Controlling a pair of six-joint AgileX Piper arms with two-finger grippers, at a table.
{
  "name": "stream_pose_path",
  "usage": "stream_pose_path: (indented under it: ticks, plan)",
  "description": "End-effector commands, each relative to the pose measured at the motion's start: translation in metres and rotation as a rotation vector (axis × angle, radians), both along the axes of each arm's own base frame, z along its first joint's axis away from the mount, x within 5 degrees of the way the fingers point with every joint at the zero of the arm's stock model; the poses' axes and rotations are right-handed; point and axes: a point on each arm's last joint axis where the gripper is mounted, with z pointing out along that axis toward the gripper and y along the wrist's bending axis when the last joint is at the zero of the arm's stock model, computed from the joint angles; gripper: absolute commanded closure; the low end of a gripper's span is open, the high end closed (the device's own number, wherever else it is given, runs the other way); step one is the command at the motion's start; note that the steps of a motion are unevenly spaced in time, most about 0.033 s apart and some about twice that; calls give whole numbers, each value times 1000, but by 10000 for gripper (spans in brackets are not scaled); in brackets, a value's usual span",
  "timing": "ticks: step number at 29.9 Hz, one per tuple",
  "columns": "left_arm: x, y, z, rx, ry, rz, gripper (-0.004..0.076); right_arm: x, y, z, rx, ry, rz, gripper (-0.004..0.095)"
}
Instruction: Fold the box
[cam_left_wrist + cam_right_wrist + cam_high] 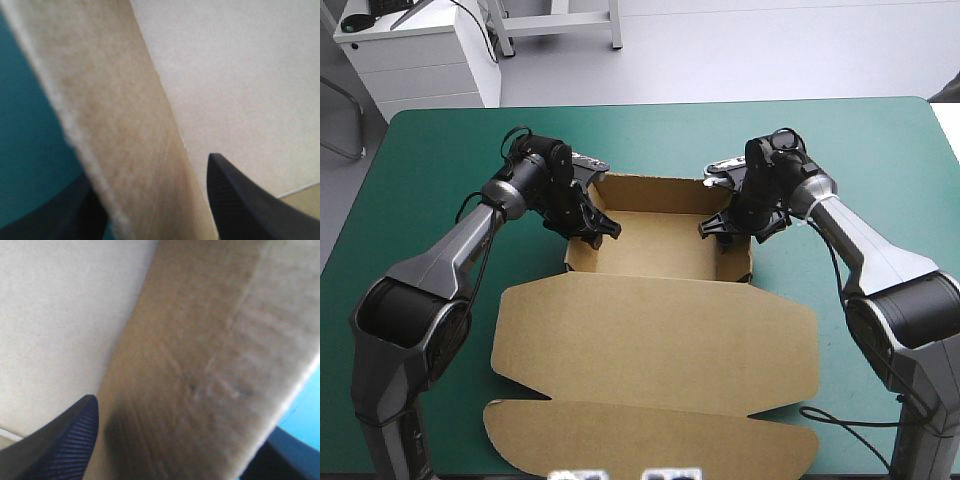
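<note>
The brown box (pixel 658 255) stands mid-table as an open tray with its walls raised; its lid (pixel 655 340) lies flat toward the near edge, a flap (pixel 650 440) at its front. My left gripper (pixel 590 228) straddles the tray's left wall. In the left wrist view that wall (pixel 115 110) runs between the black fingers (pixel 240 205), one inside and one outside, and the left gripper (pixel 150 222) is still partly open around it. My right gripper (pixel 725 228) sits on the right wall. In the right wrist view the wall (pixel 200 355) is between the open fingers of the right gripper (pixel 175 457), one finger (pixel 65 445) inside the tray.
The teal-green cover (pixel 440 140) lies bare around the box on the left, right and far sides. A white cabinet (pixel 415 55) stands beyond the far left corner. The lid's flap reaches almost to the near table edge.
</note>
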Motion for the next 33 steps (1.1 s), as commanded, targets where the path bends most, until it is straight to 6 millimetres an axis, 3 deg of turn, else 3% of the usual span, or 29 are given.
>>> stream_pose_path:
  ticks: [1, 5, 13, 17, 20, 23, 27, 30, 33]
  plan:
    - [-15, 4, 40, -31, -45, -12, 315, -9, -2, 32, 22, -64, 1, 228]
    - [-22, 7, 61, -45, -101, -33, 304, -14, -4, 46, 35, -98, 1, 228]
    - [-51, 25, 120, -47, -273, -41, 288, -38, -16, 95, 57, -228, 5, 229]
    - [-80, 43, 162, -30, -409, -45, 289, -55, -22, 120, 79, -296, 6, 229]
    - [-113, 60, 197, -30, -531, -53, 308, -69, -27, 139, 101, -347, 6, 229]
    - [-145, 76, 225, -21, -643, -54, 365, -78, -31, 151, 110, -382, 14, 229]
    - [-186, 99, 251, -6, -763, -29, 538, -83, -33, 156, 112, -399, 16, 229]
    - [-209, 110, 253, 12, -798, -31, 654, -82, -33, 155, 110, -396, 16, 230]
    - [-227, 118, 242, 27, -785, -50, 728, -80, -32, 156, 117, -412, 15, 229]
